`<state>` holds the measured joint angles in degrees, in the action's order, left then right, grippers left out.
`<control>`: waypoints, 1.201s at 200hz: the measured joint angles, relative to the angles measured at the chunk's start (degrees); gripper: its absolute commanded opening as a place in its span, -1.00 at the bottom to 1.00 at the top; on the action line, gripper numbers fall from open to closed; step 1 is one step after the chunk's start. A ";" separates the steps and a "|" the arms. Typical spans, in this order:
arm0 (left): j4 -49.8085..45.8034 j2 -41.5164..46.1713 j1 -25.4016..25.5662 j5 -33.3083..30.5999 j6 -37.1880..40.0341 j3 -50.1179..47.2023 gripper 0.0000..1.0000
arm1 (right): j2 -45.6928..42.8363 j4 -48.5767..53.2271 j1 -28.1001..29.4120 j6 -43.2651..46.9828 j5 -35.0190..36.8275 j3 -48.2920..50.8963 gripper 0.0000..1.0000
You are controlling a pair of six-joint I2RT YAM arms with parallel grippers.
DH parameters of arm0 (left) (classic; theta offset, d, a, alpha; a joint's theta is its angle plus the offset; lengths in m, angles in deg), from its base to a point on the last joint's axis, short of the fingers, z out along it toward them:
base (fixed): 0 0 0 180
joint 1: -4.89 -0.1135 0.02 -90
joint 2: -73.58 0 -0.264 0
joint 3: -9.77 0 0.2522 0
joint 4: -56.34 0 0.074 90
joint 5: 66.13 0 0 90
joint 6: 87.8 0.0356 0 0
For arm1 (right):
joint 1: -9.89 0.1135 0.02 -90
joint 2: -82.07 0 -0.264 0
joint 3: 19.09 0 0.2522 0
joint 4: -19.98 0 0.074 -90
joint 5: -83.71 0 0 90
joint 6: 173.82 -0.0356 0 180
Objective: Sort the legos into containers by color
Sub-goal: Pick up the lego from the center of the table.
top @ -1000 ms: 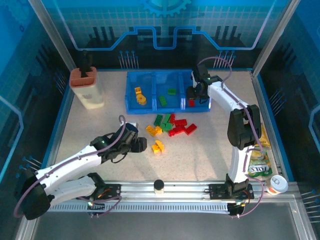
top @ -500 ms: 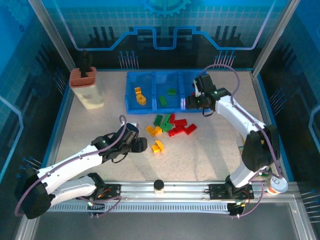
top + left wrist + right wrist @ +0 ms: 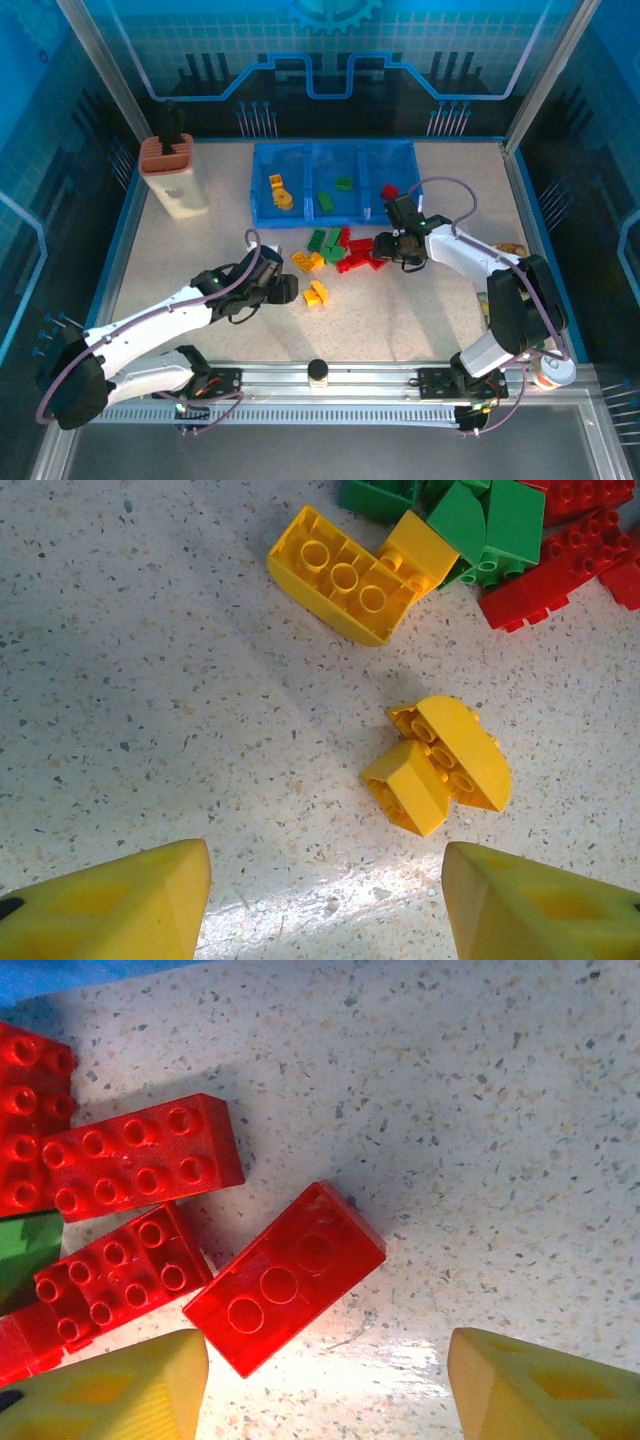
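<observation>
The legos lie in a loose pile (image 3: 342, 250) of red, green and yellow bricks in front of the blue containers (image 3: 333, 215). In the bin, yellow bricks (image 3: 279, 190) lie in the left compartment, green ones (image 3: 334, 193) in the middle and a red one (image 3: 388, 191) in the right. My left gripper (image 3: 290, 290) (image 3: 325, 905) stands open just short of two joined yellow bricks (image 3: 440, 765). At the pile's right edge my right gripper (image 3: 381, 246) (image 3: 325, 1385) is open over an upturned red brick (image 3: 285, 1275), which lies close to its left finger (image 3: 110, 1385).
A cream holder with a rust-red top (image 3: 174, 177) stands at the back left. A cup with an orange rim (image 3: 552, 371) sits at the near right corner. More red bricks (image 3: 140, 1155) and a large yellow brick (image 3: 345, 575) lie beyond the fingers.
My right arm has swung back from the bin's right compartment, where a red brick now lies, to the pile's red bricks. The left gripper crept slightly right.
</observation>
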<state>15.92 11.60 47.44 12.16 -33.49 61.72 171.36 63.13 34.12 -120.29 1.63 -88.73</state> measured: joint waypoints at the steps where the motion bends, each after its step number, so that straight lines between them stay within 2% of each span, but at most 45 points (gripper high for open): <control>1: 0.00 0.00 0.02 0.00 -0.02 0.00 0.27 | 0.04 -0.13 0.00 -0.35 -0.02 0.02 0.34; 79: 0.00 0.00 0.02 -0.02 -0.02 0.00 0.28 | 5.99 -3.58 0.15 -9.84 -0.83 -0.46 0.31; 157: 0.04 -0.02 0.02 -0.04 -0.02 0.00 0.28 | 8.72 -5.68 0.24 -11.56 -0.94 -0.13 0.24; 171: 0.04 -0.02 0.02 -0.04 0.00 0.00 0.28 | 8.72 -6.23 0.24 -11.58 -0.92 0.42 0.13; 194: 0.04 -0.02 0.02 -0.04 -0.02 0.00 0.27 | 7.82 -6.84 0.22 -11.80 -0.44 1.86 -0.22; 240: 0.57 -0.59 0.02 -0.04 0.00 0.00 0.27 | 4.02 -4.66 0.48 -11.15 1.11 3.02 -0.54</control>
<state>16.49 11.01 47.46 12.12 -33.49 61.72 175.38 58.48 34.60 -131.43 2.74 -85.71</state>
